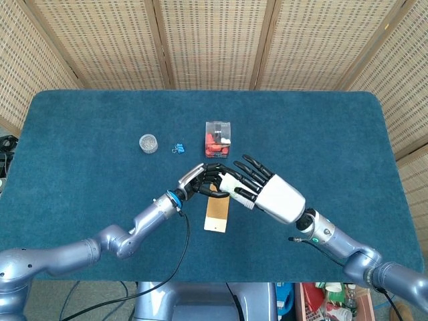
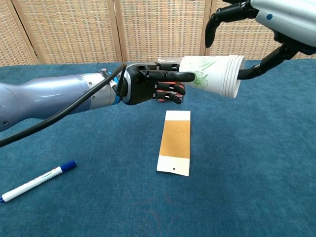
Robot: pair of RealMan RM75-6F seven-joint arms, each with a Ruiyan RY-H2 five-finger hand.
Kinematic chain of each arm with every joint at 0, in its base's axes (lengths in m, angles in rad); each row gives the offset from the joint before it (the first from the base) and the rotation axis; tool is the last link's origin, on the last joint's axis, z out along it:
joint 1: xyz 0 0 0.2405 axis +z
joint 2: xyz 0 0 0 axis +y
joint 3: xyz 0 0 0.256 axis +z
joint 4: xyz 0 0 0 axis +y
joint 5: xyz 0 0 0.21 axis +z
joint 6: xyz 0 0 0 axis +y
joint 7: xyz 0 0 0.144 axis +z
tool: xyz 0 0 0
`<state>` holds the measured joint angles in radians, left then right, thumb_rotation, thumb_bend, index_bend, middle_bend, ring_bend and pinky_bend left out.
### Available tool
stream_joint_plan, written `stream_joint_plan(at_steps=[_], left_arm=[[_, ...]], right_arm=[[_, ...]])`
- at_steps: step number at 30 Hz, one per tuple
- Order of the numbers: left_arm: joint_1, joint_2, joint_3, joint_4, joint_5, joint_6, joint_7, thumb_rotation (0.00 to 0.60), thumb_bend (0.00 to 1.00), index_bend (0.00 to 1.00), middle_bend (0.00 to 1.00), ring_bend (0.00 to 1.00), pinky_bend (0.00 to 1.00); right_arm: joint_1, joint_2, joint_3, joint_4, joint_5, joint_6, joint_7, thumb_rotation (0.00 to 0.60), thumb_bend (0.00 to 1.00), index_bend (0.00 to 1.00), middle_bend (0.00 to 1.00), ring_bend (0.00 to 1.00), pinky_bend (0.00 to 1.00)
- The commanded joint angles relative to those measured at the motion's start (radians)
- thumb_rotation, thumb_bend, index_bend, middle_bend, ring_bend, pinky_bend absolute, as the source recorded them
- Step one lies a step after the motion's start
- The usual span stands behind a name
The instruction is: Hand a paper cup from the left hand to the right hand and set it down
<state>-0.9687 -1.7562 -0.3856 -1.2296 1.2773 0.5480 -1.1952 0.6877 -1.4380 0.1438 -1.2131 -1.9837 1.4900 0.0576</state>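
Mid-handover: cup aloft, grip not yet transferred.

Left robot hand (image 2: 148,84) holding paper cup (image 2: 212,75) sideways by its base end, mouth toward right robot hand (image 1: 267,190). Right robot hand spread wide around the cup's open end, fingers (image 2: 219,17) arched above, thumb beside the rim; contact unclear, no closed grip seen. Cup well above the surface (image 2: 256,163), over the tan card (image 2: 177,141). Remaining, by judgement: right grasp, left release, set-down.
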Motion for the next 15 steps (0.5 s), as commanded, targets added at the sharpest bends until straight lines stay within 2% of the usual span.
stream_joint_plan(at_steps=[1, 15], left_arm=[[-0.003, -0.004, 0.001, 0.003, 0.001, -0.004, 0.001, 0.6, 0.11, 0.52, 0.46, 0.51, 0.51], [-0.005, -0.019, 0.004, 0.012, 0.011, -0.007, -0.005, 0.6, 0.11, 0.52, 0.46, 0.51, 0.51]], right_arm=[[0.002, -0.015, -0.01, -0.001, 0.007, -0.005, 0.003, 0.6, 0.35, 0.49, 0.16, 0.0, 0.04], [0.02, -0.029, -0.028, 0.042, 0.017, 0.008, -0.025, 0.6, 0.49, 0.57, 0.16, 0.0, 0.05]])
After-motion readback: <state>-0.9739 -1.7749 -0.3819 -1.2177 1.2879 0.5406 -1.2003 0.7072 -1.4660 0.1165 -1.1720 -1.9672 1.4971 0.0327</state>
